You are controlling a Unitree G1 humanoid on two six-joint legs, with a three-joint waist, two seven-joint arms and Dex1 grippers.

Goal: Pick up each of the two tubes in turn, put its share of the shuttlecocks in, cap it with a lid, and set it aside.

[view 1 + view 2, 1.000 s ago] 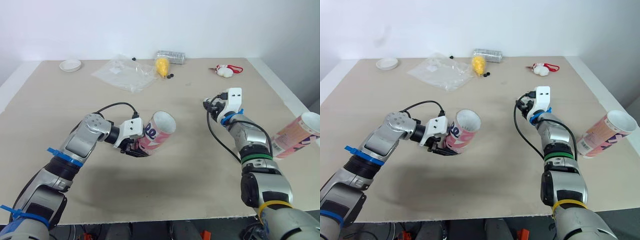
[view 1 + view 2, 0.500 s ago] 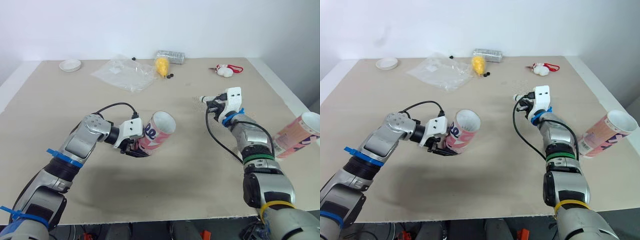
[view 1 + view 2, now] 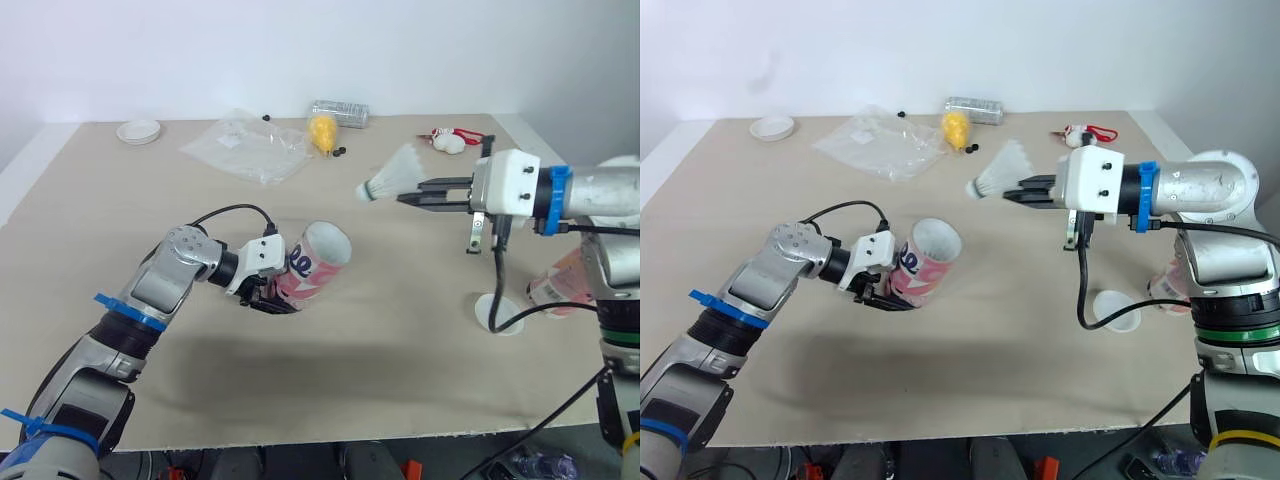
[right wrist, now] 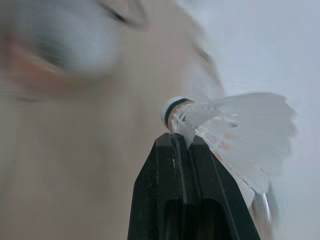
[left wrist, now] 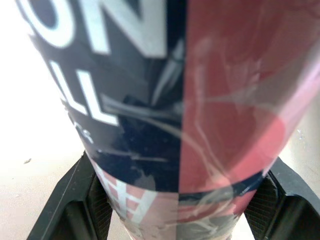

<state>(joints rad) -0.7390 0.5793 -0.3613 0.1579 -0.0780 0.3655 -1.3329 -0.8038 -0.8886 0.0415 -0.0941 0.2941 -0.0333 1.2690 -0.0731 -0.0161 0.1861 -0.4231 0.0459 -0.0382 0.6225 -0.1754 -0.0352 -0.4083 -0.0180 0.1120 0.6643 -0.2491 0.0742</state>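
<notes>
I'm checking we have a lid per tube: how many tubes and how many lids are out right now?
Tubes: 2 (held tube, standing tube)
Lids: 2 (back lid, near lid)
Total: 4

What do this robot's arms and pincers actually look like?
The left arm and right arm are silver-grey metal segments with blue bands; the right also wears a green ring and a yellow ring. Each ends in a white boxy block carrying two slim black fingers: the left gripper and right gripper. A black cable loops from each wrist.
</notes>
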